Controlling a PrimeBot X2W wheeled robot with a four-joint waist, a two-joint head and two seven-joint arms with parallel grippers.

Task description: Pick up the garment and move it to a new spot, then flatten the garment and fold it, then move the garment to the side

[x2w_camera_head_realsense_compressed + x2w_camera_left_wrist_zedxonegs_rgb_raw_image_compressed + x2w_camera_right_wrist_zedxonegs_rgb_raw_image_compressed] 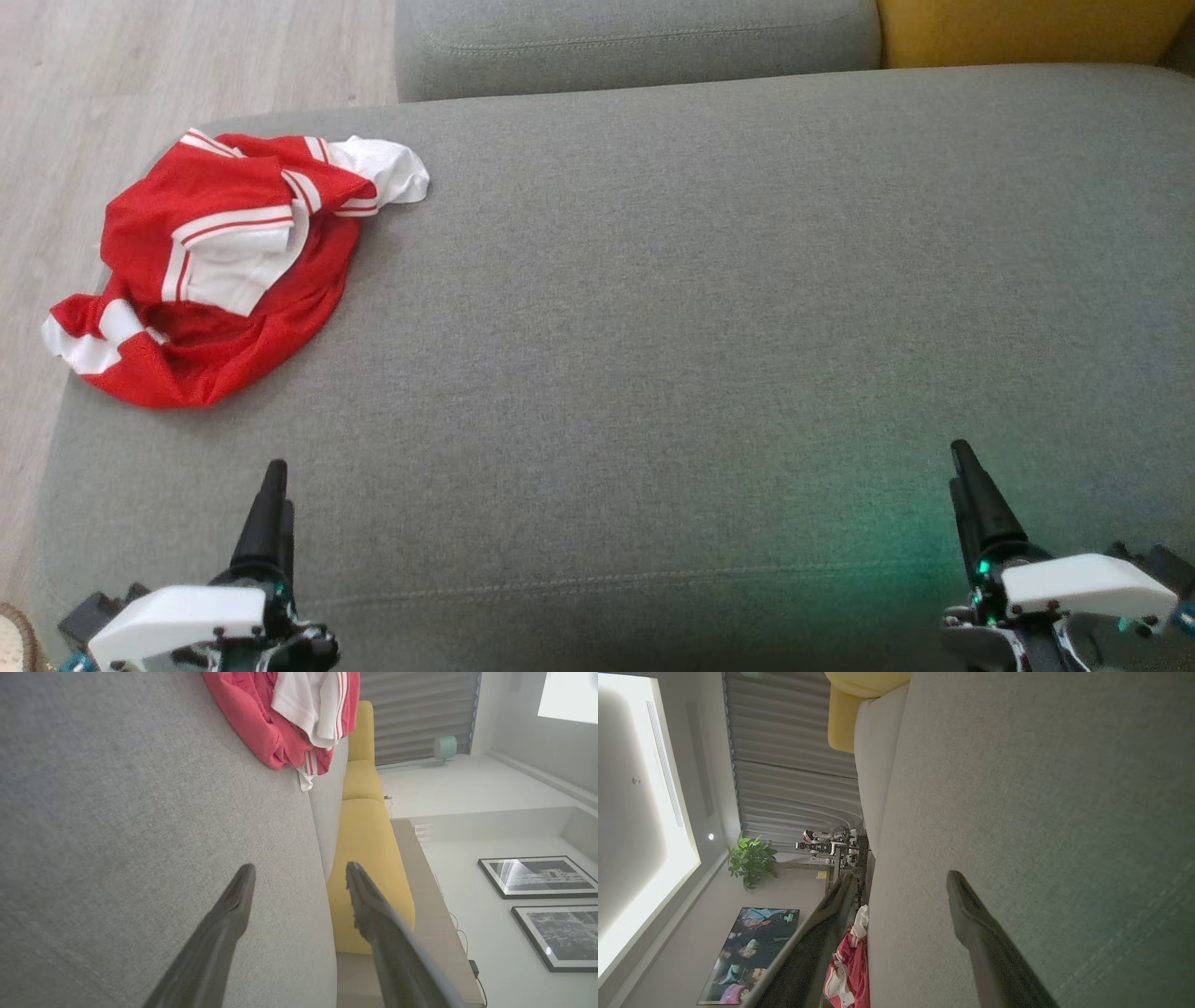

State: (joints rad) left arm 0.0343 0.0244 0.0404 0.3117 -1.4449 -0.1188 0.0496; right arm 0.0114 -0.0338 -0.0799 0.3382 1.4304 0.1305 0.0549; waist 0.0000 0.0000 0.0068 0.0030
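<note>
A crumpled red garment with white panels and stripes lies at the far left of the grey sofa seat, close to its left edge. My left gripper hovers near the front edge, below the garment and apart from it. Its fingers are open in the left wrist view, with the garment ahead at the top. My right gripper is at the front right, far from the garment. It stands open and empty, and the garment shows small behind its left finger.
A grey back cushion and a yellow cushion border the seat's far side. Pale wooden floor lies beyond the seat's left edge. The wide grey middle and right of the seat carry nothing.
</note>
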